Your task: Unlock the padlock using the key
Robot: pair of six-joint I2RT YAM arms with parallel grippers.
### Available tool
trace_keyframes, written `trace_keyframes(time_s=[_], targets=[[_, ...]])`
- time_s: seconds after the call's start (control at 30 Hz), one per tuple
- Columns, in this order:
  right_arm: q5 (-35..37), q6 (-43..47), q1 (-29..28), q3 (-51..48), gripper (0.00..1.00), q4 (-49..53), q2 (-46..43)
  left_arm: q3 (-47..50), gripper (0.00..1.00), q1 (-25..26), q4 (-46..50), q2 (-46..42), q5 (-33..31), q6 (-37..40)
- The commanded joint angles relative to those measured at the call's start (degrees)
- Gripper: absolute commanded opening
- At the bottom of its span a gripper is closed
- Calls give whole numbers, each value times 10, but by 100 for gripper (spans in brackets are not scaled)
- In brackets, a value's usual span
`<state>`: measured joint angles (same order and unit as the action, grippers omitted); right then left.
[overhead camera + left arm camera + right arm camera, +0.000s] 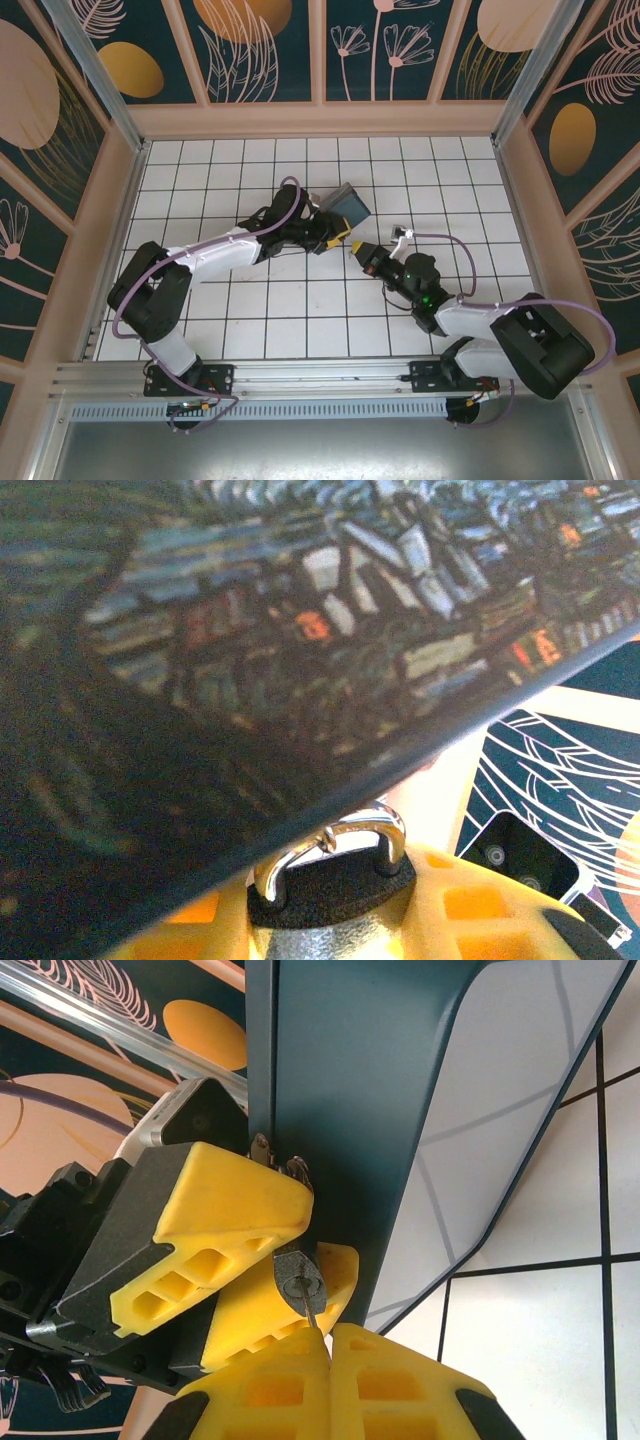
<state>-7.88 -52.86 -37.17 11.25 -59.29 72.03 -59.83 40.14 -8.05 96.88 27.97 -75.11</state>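
While my right fingers point(280, 1380) pinch the key point(310, 1312), its tip meets the keyhole of the padlock point(298, 1282). My left gripper point(326, 1234) clamps that against the blue tin box point(340, 1080), over the tabletop's point(250, 330) middle. Insertion step, I judge; next needs a straight push, then a twist.

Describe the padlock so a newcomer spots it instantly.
Near the middle of the white gridded table is a blue painted tin box, at the left gripper's tip. The padlock is clamped between that gripper's yellow fingers, against the box's edge. It is small and dark with a shiny metal shackle, unlike the big box or the thin silver key.
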Motion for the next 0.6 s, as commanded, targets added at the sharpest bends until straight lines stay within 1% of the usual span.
trace_keyframes(time_s=[0.0,0.13,0.33,0.47,0.57], targets=[[-8,15,-5,22,0,-74,9,9,20,5,-39,-23,23,-13],[-25,39,-18,34,0,-96,22,18,19,5,-65,-21,32,-40],[-56,78,-33,40,0,-155,50,16,19,5,-61,-22,37,-47],[-51,101,-34,38,0,-141,42,10,19,5,-39,-25,33,-32],[-64,134,-35,46,0,-120,32,5,18,5,-19,-22,38,-21]])
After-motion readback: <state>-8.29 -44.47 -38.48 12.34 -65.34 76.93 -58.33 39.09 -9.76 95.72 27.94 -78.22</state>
